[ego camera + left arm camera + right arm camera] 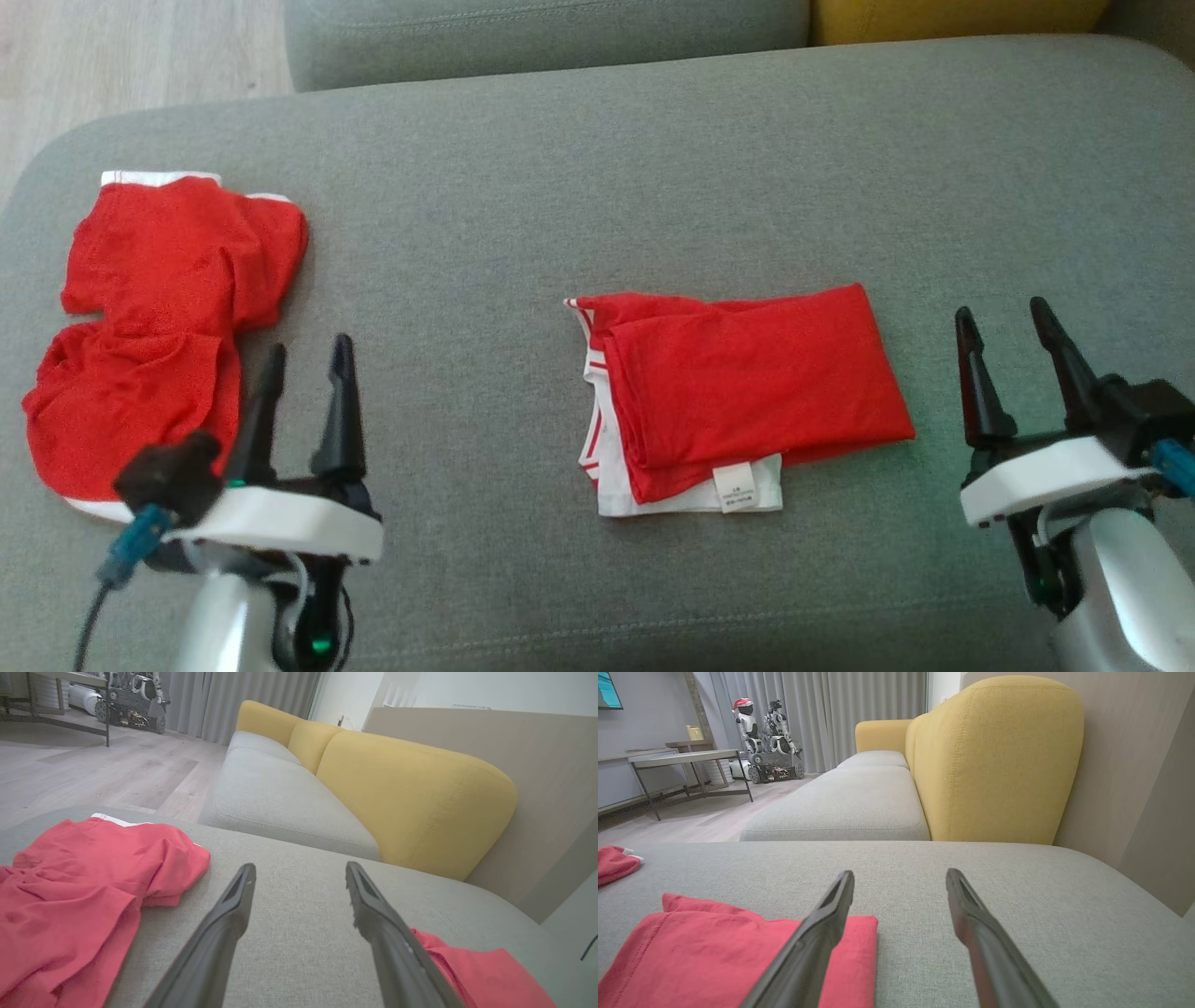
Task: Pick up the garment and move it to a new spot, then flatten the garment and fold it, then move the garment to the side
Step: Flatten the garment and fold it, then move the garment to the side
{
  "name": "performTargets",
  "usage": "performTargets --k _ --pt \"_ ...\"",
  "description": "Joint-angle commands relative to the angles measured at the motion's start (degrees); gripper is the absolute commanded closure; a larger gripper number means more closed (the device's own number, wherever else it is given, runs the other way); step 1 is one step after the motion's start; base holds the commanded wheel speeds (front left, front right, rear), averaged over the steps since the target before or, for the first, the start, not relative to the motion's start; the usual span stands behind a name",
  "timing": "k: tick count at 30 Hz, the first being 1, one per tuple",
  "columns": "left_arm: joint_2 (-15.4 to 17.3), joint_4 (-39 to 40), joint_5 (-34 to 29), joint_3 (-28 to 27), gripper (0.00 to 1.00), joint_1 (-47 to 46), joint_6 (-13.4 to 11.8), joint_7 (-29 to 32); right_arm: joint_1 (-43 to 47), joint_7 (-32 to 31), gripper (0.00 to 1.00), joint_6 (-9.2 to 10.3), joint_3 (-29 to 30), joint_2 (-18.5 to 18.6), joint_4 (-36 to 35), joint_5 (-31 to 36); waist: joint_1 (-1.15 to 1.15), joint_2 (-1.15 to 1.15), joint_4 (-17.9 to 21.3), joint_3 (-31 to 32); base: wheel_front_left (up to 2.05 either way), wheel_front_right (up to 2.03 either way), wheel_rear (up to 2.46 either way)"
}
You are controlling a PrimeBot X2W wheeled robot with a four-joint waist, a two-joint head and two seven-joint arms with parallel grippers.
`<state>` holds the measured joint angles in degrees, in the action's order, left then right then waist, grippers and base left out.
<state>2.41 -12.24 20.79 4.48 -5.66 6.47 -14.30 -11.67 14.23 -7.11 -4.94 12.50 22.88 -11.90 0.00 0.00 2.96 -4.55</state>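
Observation:
A red garment with white trim lies folded into a compact rectangle on the middle of the grey cushion; its corner also lies low in the right wrist view and at the lower right of the left wrist view. A second red garment lies rumpled at the cushion's left, also seen at the left of the left wrist view. My left gripper stands open just right of the rumpled one, holding nothing. My right gripper stands open to the right of the folded one, holding nothing.
Beyond this cushion runs another grey seat with yellow backrests. Wooden floor lies to the left, with a metal-legged table and a parked tracked robot by the curtains.

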Motion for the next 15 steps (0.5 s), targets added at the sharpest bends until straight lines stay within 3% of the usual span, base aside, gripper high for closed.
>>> performTargets --k 1,15 --pt "0.5 2.1 -0.6 -1.3 0.0 -1.2 -0.3 -0.7 -0.5 0.8 0.0 -0.37 -0.5 0.2 -2.1 0.6 0.0 0.0 0.1 0.1 0.0 0.0 0.0" --pt "0.5 2.0 -0.9 0.2 0.0 -1.8 -0.7 -0.7 -1.1 -1.1 0.0 -0.37 0.1 -3.5 0.1 0.9 0.0 0.0 0.0 -2.2 0.0 0.0 0.0"
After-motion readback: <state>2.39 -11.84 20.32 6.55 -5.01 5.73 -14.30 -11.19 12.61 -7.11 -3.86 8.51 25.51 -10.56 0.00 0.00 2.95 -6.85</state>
